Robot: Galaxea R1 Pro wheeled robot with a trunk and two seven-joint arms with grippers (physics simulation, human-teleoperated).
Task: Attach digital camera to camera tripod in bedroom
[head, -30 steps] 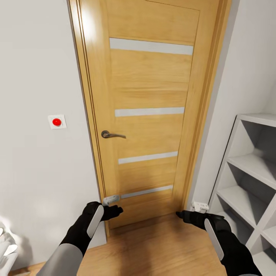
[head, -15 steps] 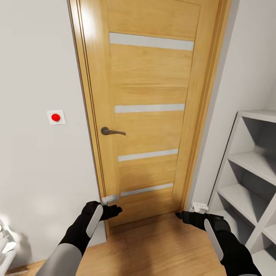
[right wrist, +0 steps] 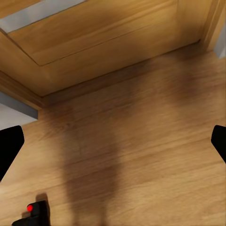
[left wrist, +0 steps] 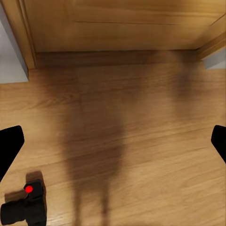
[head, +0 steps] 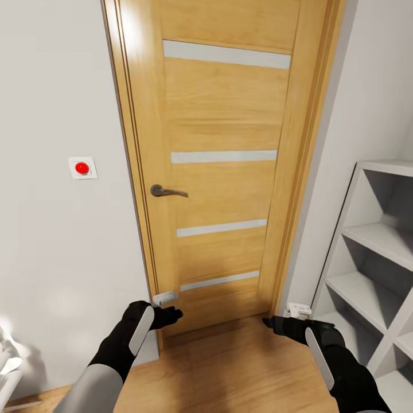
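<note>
Left gripper: in the left wrist view the two black fingertips sit at opposite edges of the picture, spread wide, nothing between them but floor. Holds nothing, touches nothing.

Right gripper: same state. In the right wrist view the fingertips are wide apart with bare floor between them. Empty.

Both arms reach forward and low in the head view, the grippers hanging above the wood plank floor just in front of the closed oak door.

White cube shelf stands against the wall at the robot's right. The compartments in view show only bare white boards and grey shadow.

Digital camera: lies on the floor, well short of the door threshold. In the left wrist view it is a small black boxy body with the red button facing up toward the lens, so it rests top side up. Its long axis runs roughly square to the door's bottom edge; which way the lens faces I cannot tell. In the right wrist view its top and red button show at the picture's edge. It is apart from both grippers.

Other: dark lever handle on the door, pointing toward the robot's right. Red push button on a white plate on the pale wall left of the door frame. The two small white blocks are parts of the robot's own wrists.
</note>
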